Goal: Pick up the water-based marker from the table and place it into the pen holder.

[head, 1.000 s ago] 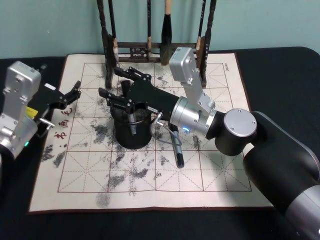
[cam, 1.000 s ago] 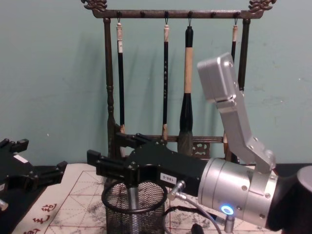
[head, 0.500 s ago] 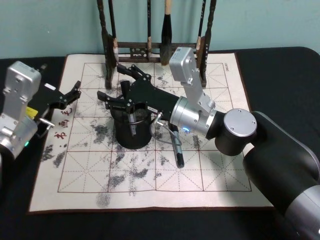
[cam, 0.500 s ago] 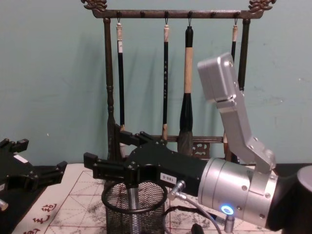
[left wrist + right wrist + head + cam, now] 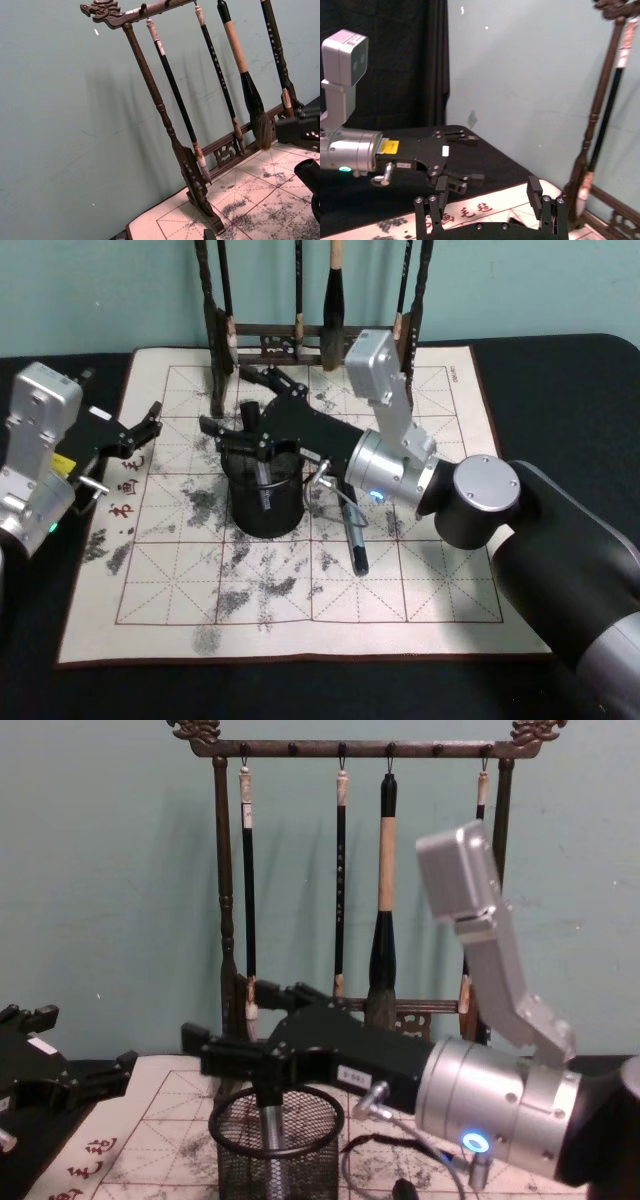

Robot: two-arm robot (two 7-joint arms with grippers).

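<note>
Your right pincer [image 5: 240,405] hangs just above the pen holder [image 5: 250,518] with its fingers spread wide and nothing between them. From the chest camera, the pincer [image 5: 228,1020] sits directly over the mesh cup's [image 5: 235,1160] rim. The water-based marker [image 5: 263,488] stands inside the holder, close to upright. Its grey barrel [image 5: 271,1145] rises past the rim toward the underside of the pincer's body, and you cannot tell whether the two touch. The holder rests on the ink-stained grid mat [image 5: 420,580] that covers the middle of the black counter [image 5: 560,370].

Just right of the holder, a dark pen [image 5: 356,540] lies flat on the mat. At the far edge stands the wooden brush rack [image 5: 300,335], with brushes hanging from its top bar [image 5: 350,748].

Your left pincer [image 5: 150,430] is parked over the mat's left edge, well apart from the holder, with its fingers also apart.
</note>
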